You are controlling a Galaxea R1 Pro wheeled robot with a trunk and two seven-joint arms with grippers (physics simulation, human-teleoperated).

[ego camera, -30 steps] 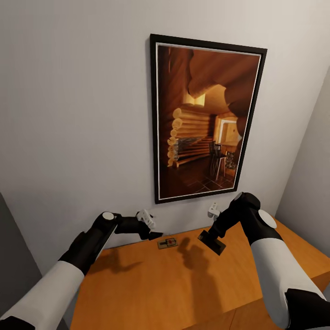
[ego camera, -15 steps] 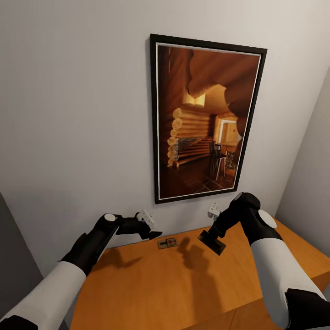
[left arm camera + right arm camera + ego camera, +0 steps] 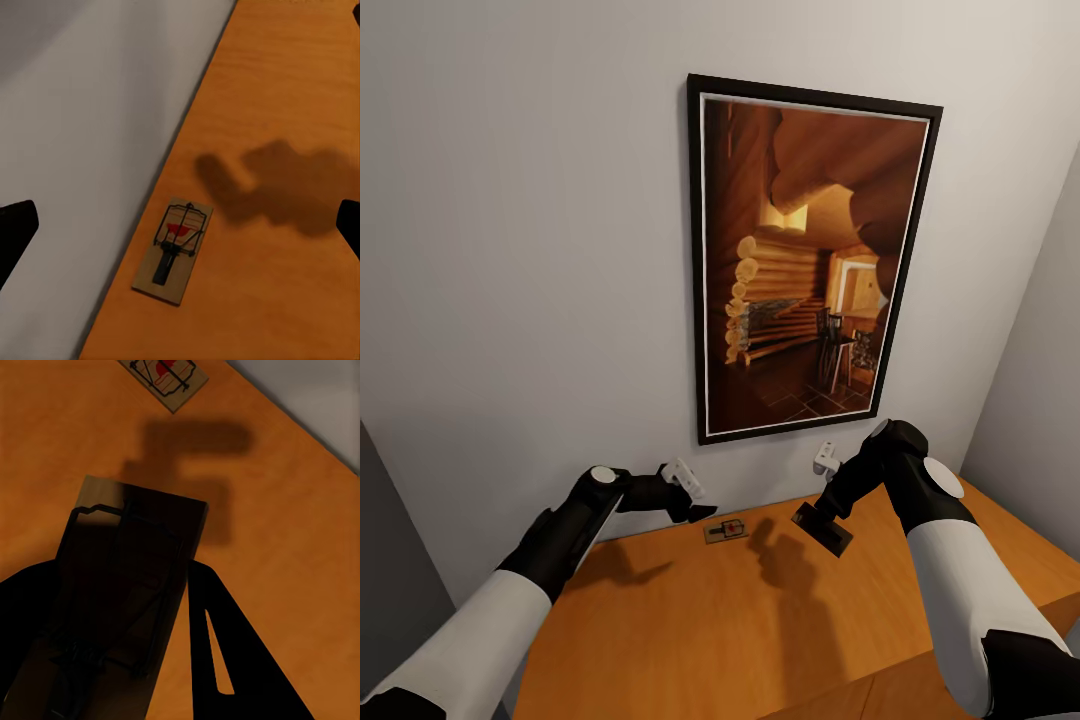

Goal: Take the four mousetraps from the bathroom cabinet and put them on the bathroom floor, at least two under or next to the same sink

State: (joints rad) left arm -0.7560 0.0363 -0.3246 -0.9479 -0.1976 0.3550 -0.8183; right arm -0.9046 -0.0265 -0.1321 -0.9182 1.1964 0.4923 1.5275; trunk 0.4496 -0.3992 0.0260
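My left gripper (image 3: 698,503) has crept a little nearer the mousetrap (image 3: 726,531) over the last second; its fingers are spread wide, their dark tips at the two sides of the left wrist view, nothing between them. That mousetrap (image 3: 173,250) lies flat on the cabinet (image 3: 760,620) top, just beside the wall. My right gripper (image 3: 822,527) hasn't moved, clamped on a second mousetrap (image 3: 120,585) above the cabinet top. I judge the next pick is close.
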